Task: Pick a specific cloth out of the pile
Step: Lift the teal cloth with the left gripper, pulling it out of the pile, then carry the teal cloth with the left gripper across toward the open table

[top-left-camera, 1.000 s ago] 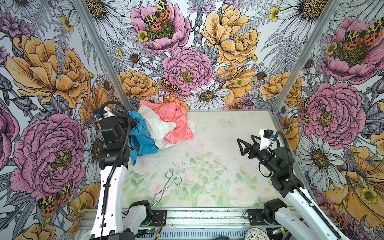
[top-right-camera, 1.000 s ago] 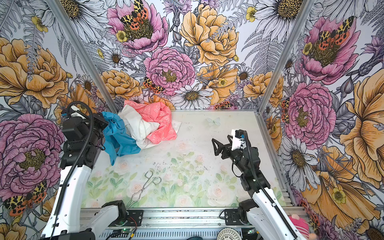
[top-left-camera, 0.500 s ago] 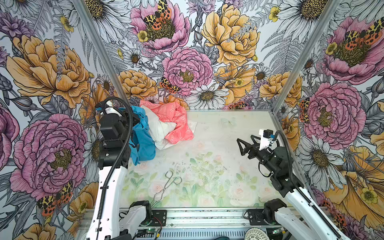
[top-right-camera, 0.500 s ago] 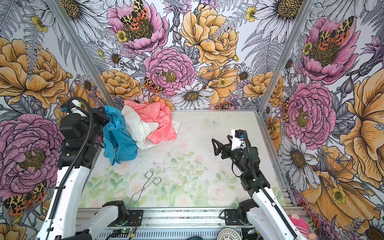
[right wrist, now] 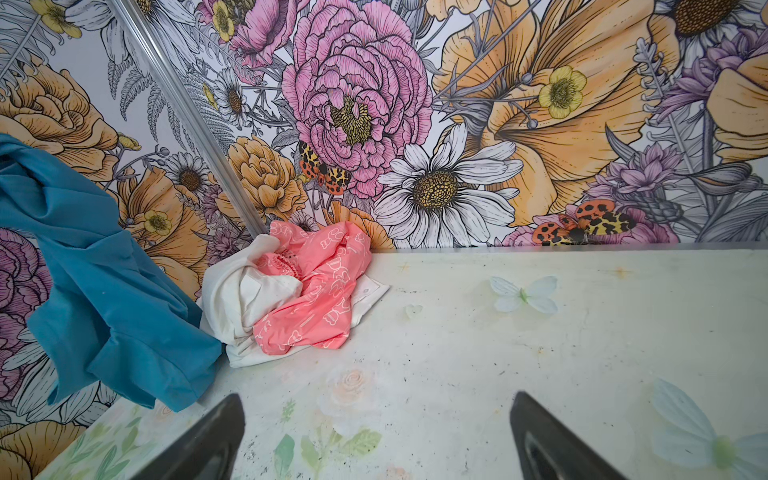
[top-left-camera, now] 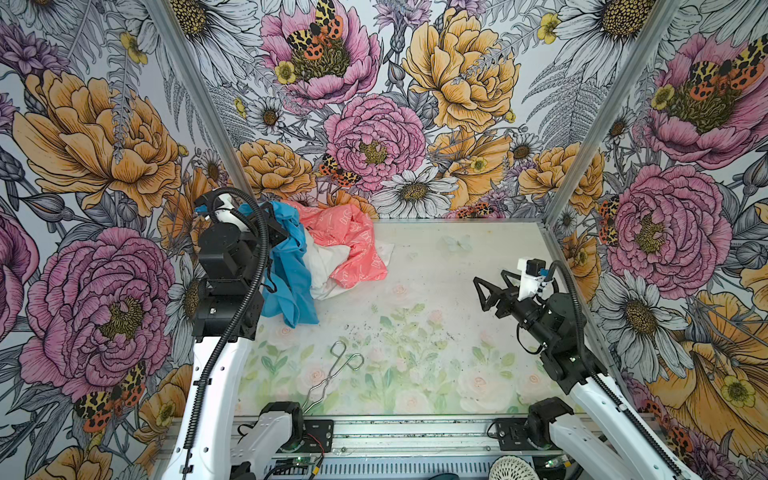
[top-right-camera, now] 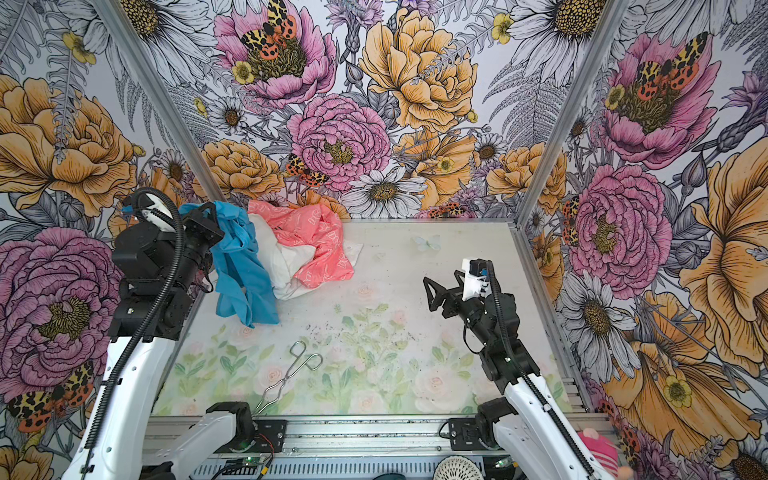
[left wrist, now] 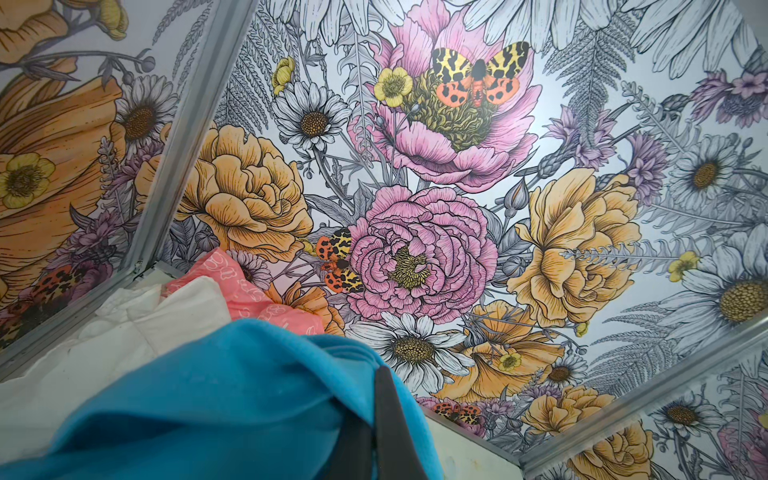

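Note:
The turquoise-blue cloth (top-left-camera: 291, 282) (top-right-camera: 241, 274) hangs from my left gripper (top-left-camera: 279, 227) (top-right-camera: 214, 230), which is raised at the back left and shut on the cloth's top edge. In the left wrist view the blue cloth (left wrist: 208, 395) drapes over the closed jaws of the left gripper (left wrist: 376, 415). Its lower end reaches down to the table beside the pile (top-left-camera: 345, 257) (right wrist: 291, 303), a white cloth (top-right-camera: 282, 262) under a coral-pink printed one (top-right-camera: 316, 245). My right gripper (top-left-camera: 480, 293) (right wrist: 376, 403) stands open and empty over the table's right side, pointing toward the pile.
Metal tongs (top-left-camera: 336, 374) (top-right-camera: 295, 370) lie on the floral table near the front, left of centre. Flowered walls close in the back and both sides. The pile sits in the back left corner against the wall post (right wrist: 187, 116).
My left gripper has risen and moved slightly back and to the right, lifting the blue cloth higher beside the pile. The right arm has stayed still.

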### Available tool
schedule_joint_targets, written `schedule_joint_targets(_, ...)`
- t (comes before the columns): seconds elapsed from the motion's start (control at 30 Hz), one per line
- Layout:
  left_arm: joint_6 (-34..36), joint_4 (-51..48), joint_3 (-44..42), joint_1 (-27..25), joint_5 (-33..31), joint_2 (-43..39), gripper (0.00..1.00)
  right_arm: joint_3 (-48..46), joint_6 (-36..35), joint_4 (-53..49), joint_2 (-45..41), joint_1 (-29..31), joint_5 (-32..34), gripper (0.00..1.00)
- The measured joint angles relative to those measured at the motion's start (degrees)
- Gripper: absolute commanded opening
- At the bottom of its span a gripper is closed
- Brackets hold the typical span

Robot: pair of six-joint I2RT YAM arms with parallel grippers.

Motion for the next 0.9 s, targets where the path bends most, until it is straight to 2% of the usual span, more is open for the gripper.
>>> schedule_joint_targets(0.43, 2.3, 0.0, 5.0, -9.4, -0.1, 2.5, 0.00, 0.0, 0.0, 0.0, 0.0, 0.0, 0.0, 0.99)
schedule_joint_targets(0.9, 4.5, 0.1, 11.4, -20.0, -1.0, 8.7, 0.00, 0.0, 0.0, 0.0, 0.0, 0.0, 0.0, 0.99)
